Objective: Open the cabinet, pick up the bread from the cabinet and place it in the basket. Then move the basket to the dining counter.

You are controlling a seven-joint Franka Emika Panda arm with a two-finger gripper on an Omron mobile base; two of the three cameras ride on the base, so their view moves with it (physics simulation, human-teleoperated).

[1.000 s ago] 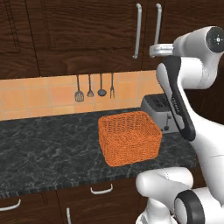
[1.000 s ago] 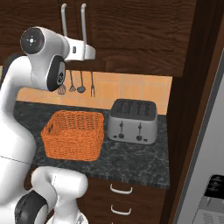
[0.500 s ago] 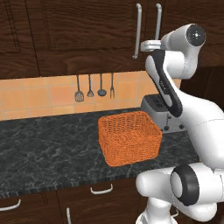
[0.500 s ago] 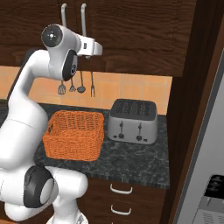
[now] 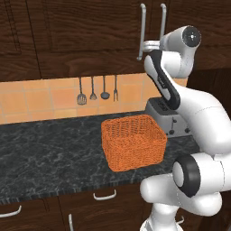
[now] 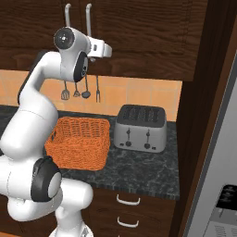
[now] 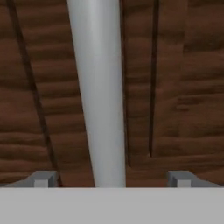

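Step in hand, as I read it: grab the cabinet (image 5: 90, 31) door handle (image 7: 98, 94) and pull. The gripper (image 7: 111, 179) is spread wide, nothing held; in the hand view the bar sits between the jaws, slightly left of centre. Advice: nudge to centre the bar, close fully on it low down, then pull in an arc about the hinge, not straight back, so the bar doesn't slip.

Cabinet is shut, bread presumably inside. Handle: smooth silver bar, curved, slick-looking. Doors: dark grained wood, panelled. The basket (image 5: 133, 141) is orange woven wicker, rectangular with rounded corners, empty, on the black veined worktop (image 5: 49, 155) beside the brushed metal toaster (image 6: 140, 127).
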